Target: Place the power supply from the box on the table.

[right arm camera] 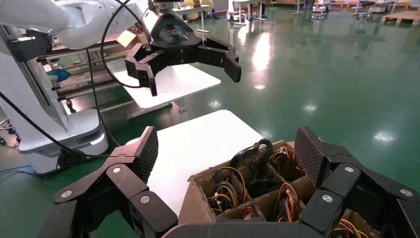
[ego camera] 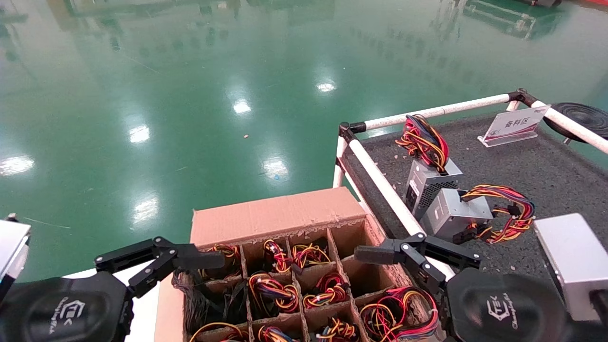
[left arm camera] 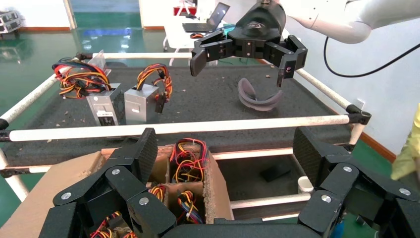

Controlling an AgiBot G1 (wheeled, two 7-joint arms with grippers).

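Brown cardboard makes up the box, its divider grid forming square cells stuffed with red, yellow and orange wire bundles; its near part is cut off by the bottom edge of the head view and partly hidden behind both arms. The left gripper hovers over the box's left-hand cells, fingers spread wide with nothing between them. The right gripper hangs over the box's right rim, just beside the desk's white pipe rail, also spread apart and carrying nothing.

On the dark speckled desk, near its left edge and close to the rail, lies the power supply, a plain silver-grey block with its looped wires trailing to the right. Touching it on the far side stands a second grey unit with a perforated grille and its own wire loop on top. A small white sign stands toward the far right corner; its lettering is hard to read. Beyond the far rail a round black disc is cut off by the frame. A pale metal part at the lower right is only partly visible.
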